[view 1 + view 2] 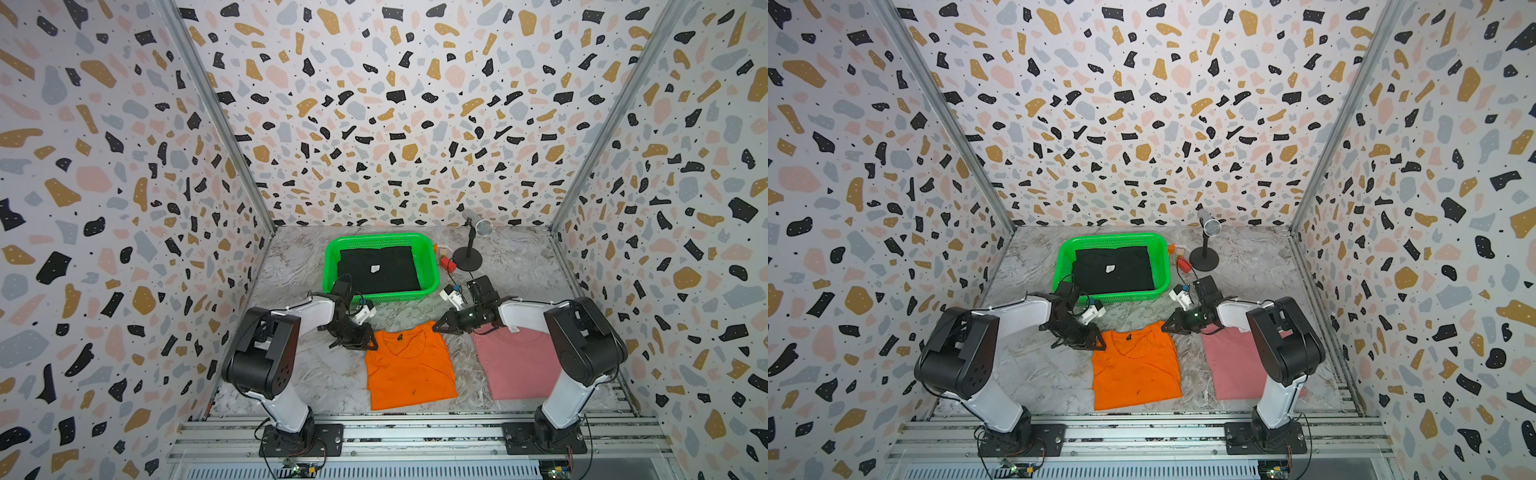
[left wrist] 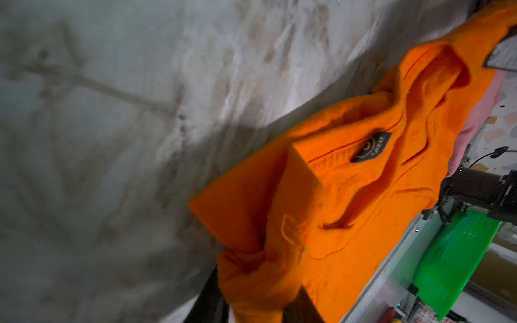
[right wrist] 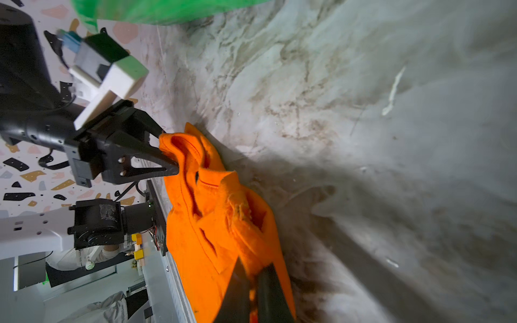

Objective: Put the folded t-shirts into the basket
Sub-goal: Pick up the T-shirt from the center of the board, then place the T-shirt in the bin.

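Observation:
The orange t-shirt (image 1: 409, 365) lies folded at the table's front centre, its collar edge toward the basket. My left gripper (image 1: 372, 345) is shut on its far left corner; bunched orange cloth sits between the jaws in the left wrist view (image 2: 251, 302). My right gripper (image 1: 436, 326) is shut on the far right corner, with cloth pinched between its jaws (image 3: 253, 282). The pink t-shirt (image 1: 519, 365) lies flat to the right, partly under the right arm. The black t-shirt (image 1: 378, 270) lies inside the green basket (image 1: 430, 266) behind the grippers.
A microphone on a round black stand (image 1: 469, 249) stands right of the basket, with small red and orange items (image 1: 448, 262) beside it. Patterned walls close in three sides. An aluminium rail (image 1: 415, 432) carrying both arm bases runs along the front.

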Available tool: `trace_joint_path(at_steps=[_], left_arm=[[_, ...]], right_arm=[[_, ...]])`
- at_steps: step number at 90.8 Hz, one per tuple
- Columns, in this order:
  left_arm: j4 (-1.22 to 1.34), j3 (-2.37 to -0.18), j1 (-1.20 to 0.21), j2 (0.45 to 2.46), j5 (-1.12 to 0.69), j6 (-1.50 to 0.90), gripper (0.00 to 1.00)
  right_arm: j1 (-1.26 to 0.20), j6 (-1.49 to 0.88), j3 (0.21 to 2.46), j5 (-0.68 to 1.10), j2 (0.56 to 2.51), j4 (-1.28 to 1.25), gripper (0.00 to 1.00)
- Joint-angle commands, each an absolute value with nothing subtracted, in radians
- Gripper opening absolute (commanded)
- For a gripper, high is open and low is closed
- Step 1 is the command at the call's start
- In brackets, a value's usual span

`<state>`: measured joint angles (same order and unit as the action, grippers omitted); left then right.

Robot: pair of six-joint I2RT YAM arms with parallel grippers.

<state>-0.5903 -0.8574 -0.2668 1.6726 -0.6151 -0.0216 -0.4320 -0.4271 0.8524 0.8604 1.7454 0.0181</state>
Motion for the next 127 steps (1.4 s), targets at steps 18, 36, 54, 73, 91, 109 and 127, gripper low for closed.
trace_joint_path(at_steps=[18,36,54,73,91,109,127], left_arm=[[-0.591,-0.856,-0.270,1.601,-0.681,0.036,0.00],[-0.595,-0.839,-0.269,1.495,-0.726,0.087,0.00],[-0.661,-0.873,-0.236,1.460,-0.773,0.144,0.00],[-0.723,-0.909,-0.204,1.419,-0.793,0.177,0.00],[-0.789,-0.972,-0.154,1.389,-0.816,0.195,0.00],[-0.935,-1.073,-0.112,1.369,-0.835,0.277,0.00],[-1.021,-1.197,-0.064,1.382,-0.827,0.333,0.00]], right_arm=[[-0.434,-0.392,0.830,0.919,1.619,-0.061,0.00],[-0.433,-0.358,0.832,0.931,1.549,-0.049,0.00],[-0.435,-0.365,0.850,0.927,1.491,-0.066,0.00],[-0.435,-0.401,0.884,0.934,1.477,-0.114,0.00],[-0.434,-0.405,0.918,0.939,1.449,-0.114,0.00],[-0.435,-0.452,0.979,0.922,1.455,-0.166,0.00],[-0.440,-0.496,1.107,0.874,1.526,-0.208,0.00]])
